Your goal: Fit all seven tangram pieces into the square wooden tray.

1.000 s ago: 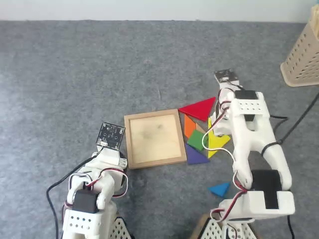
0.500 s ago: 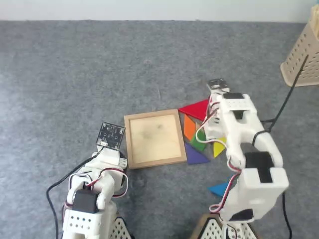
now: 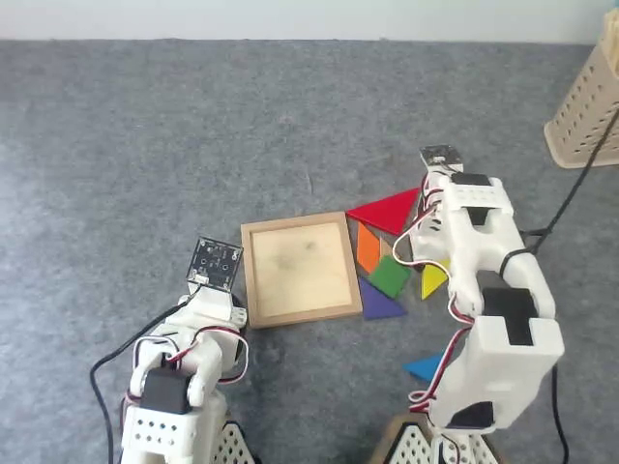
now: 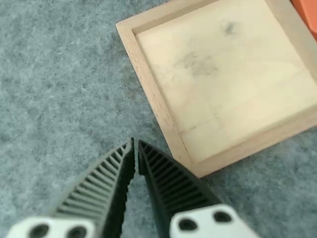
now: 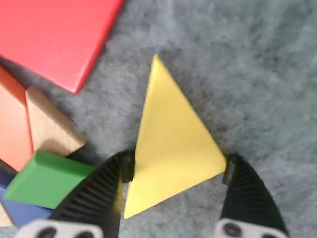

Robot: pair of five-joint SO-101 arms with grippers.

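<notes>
Right fingers (image 5: 237,188) are spread wide and straddle the yellow triangle (image 5: 171,144), which lies flat on the desk (image 3: 145,126). Tips sit right at its two sides; can't tell if they press yet. Triangle's long axis runs straight out from the fingers, sharp point far, broad end between the tips, so the span crosses the wide part.

Tray (image 3: 305,315) sits mid-desk with no piece in it. It lies toward the desk's left edge from the yellow piece, with green square (image 3: 391,276), orange piece (image 3: 368,247) and plain wood triangle (image 5: 49,126) between. Red triangle (image 3: 387,210) is farther back, purple triangle (image 3: 379,303) is just beside the tray, and blue triangle (image 3: 426,367) is well apart toward the near edge.

Left fingers (image 4: 130,158) are all but closed, hold nothing and hover off the tray's near-left corner. Right arm is clearly nearer.

Likely step: grasping yellow, task barely begun. The next move needs a squeeze, then a carry leftward over green and orange.
</notes>
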